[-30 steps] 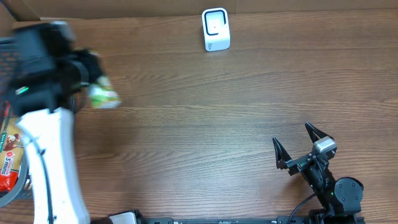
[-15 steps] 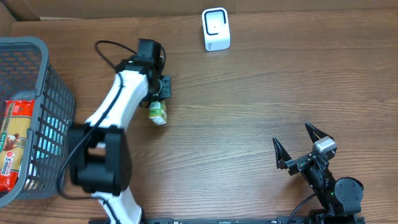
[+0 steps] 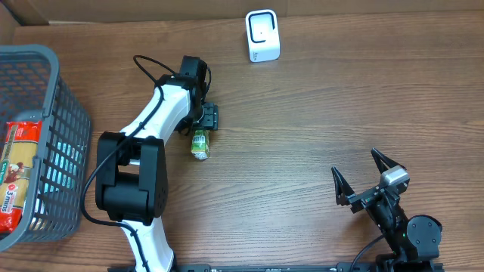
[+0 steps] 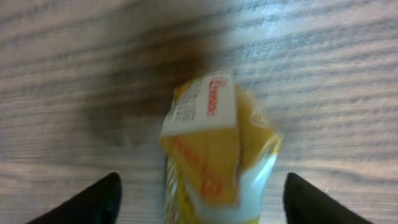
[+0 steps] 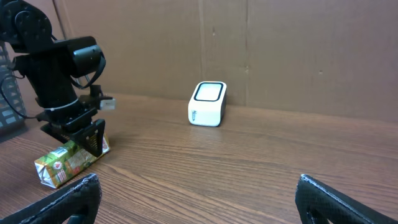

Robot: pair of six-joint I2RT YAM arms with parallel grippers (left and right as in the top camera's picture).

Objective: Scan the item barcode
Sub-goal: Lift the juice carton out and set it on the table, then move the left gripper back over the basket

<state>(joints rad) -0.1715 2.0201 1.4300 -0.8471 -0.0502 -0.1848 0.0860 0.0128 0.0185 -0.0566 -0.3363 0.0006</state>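
Observation:
The item is a small green and yellow packet (image 3: 200, 143) lying flat on the wooden table, left of centre. My left gripper (image 3: 204, 121) hangs over its far end, open, with both black fingers standing clear of the packet's sides. In the left wrist view the packet (image 4: 217, 149) fills the space between the spread fingers of the left gripper (image 4: 202, 199). The right wrist view shows the packet (image 5: 68, 160) resting on the table under the left arm. The white barcode scanner (image 3: 262, 35) stands at the back, also seen as the scanner (image 5: 207, 103). My right gripper (image 3: 355, 166) is open and empty near the front right.
A grey mesh basket (image 3: 53, 91) stands at the left edge with snack packages (image 3: 15, 177) inside. A cardboard wall (image 5: 280, 50) backs the table behind the scanner. The right gripper (image 5: 199, 190) faces bare wood.
The left arm swung from above the basket to the table's middle with the packet, set it down, and its jaws opened off it. The right arm has not moved.

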